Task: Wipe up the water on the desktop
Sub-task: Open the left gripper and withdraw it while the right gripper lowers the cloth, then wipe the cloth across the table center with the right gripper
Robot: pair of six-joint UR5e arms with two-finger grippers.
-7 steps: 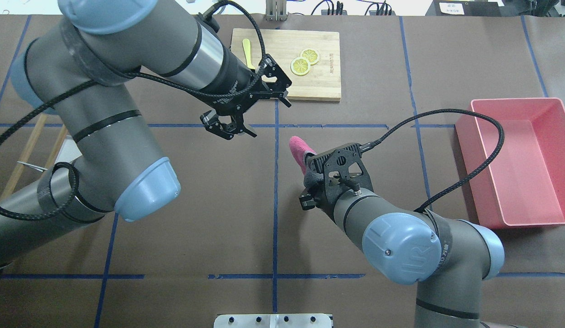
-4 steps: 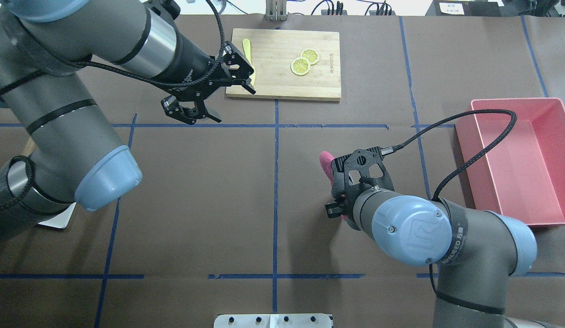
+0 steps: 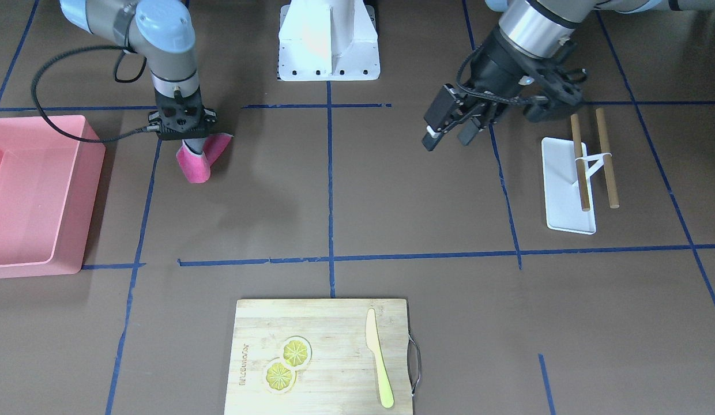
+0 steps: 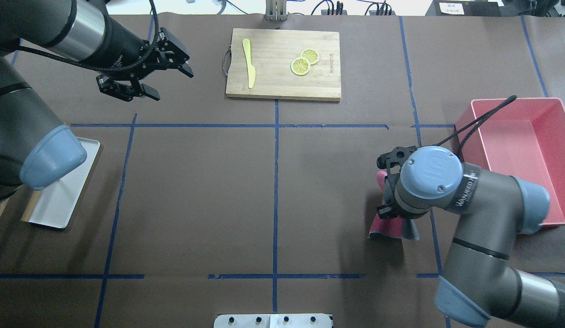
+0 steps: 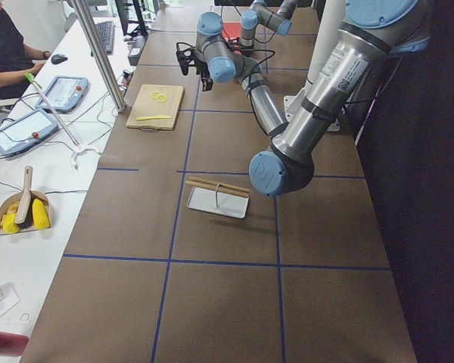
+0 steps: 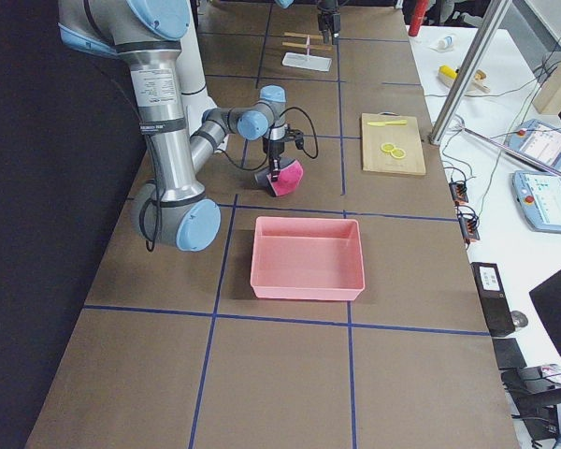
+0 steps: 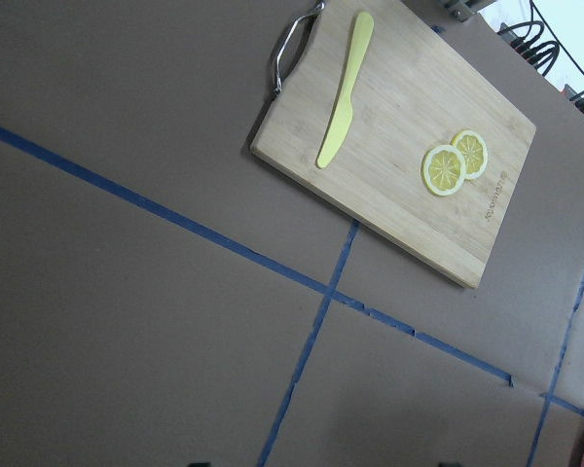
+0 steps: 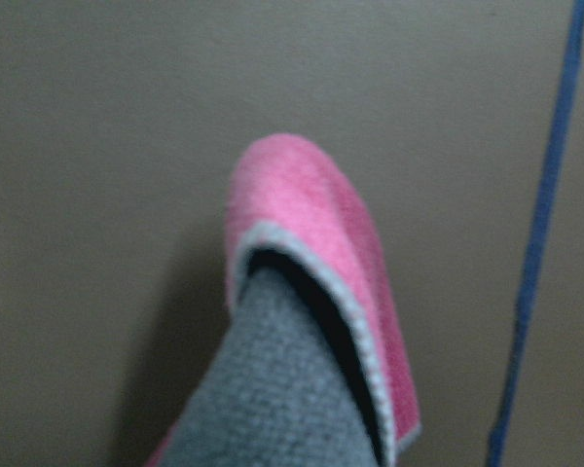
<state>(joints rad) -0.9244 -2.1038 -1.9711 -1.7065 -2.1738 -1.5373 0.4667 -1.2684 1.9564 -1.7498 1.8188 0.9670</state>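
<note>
The desktop (image 4: 196, 182) is dark brown with blue tape lines; I see no water on it. My right gripper (image 3: 189, 141) points down and is shut on a pink and grey cloth (image 3: 196, 160), whose lower end rests on the desktop. In the overhead view the cloth (image 4: 382, 229) shows under the right wrist, just left of a tape line. The right wrist view shows its folded pink edge (image 8: 311, 233) close up. My left gripper (image 4: 173, 86) is open and empty, above the far left of the desktop, left of the cutting board.
A wooden cutting board (image 4: 282, 77) with two lemon slices (image 4: 304, 61) and a yellow knife (image 4: 249, 64) lies at the far middle. A pink bin (image 4: 467, 150) stands right of the cloth. A white tray (image 3: 565, 190) with a wooden rack lies on my left.
The right arm has dragged the cloth to the right and nearer to my base. The left arm has swung left, away from the cutting board, its gripper still open.
</note>
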